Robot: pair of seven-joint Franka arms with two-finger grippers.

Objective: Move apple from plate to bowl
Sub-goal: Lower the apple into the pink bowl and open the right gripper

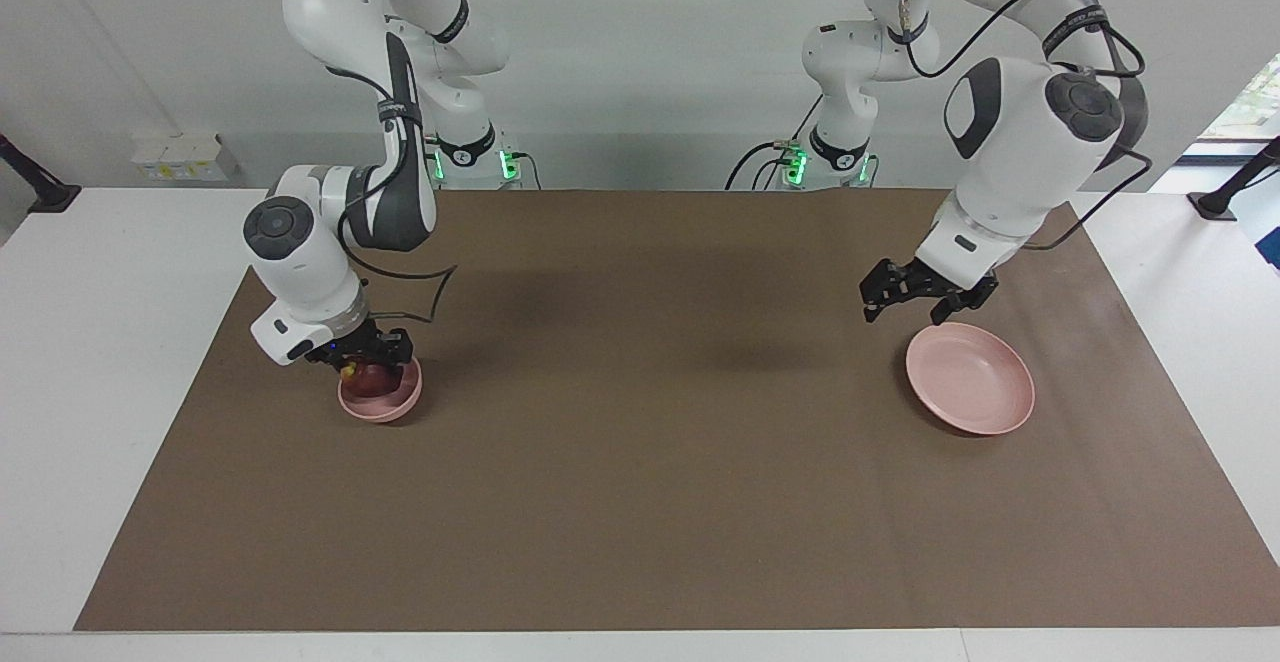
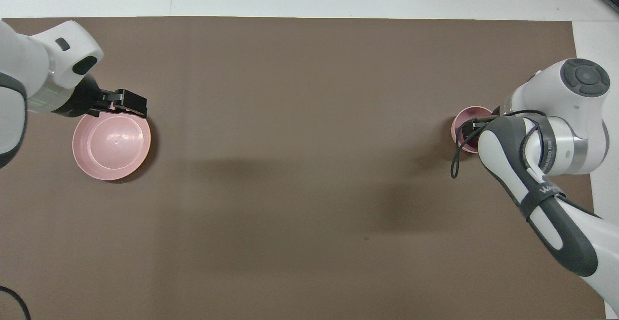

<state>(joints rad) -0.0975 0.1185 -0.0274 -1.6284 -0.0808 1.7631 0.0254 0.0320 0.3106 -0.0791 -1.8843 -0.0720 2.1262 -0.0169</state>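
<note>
The dark red apple (image 1: 372, 376) sits low inside the small pink bowl (image 1: 385, 405) toward the right arm's end of the table. My right gripper (image 1: 371, 360) reaches down into the bowl and is shut on the apple. In the overhead view the right arm covers most of the bowl (image 2: 457, 124), and the apple is hidden under the wrist. The flat pink plate (image 1: 975, 382) (image 2: 111, 148) lies bare toward the left arm's end. My left gripper (image 1: 903, 310) (image 2: 128, 105) hangs open over the plate's rim, holding nothing.
A brown mat (image 1: 640, 462) covers the white table. A black cable loop (image 1: 440, 277) hangs off the right arm just above the mat beside the bowl. A white box (image 1: 180, 157) stands at the wall past the right arm's end.
</note>
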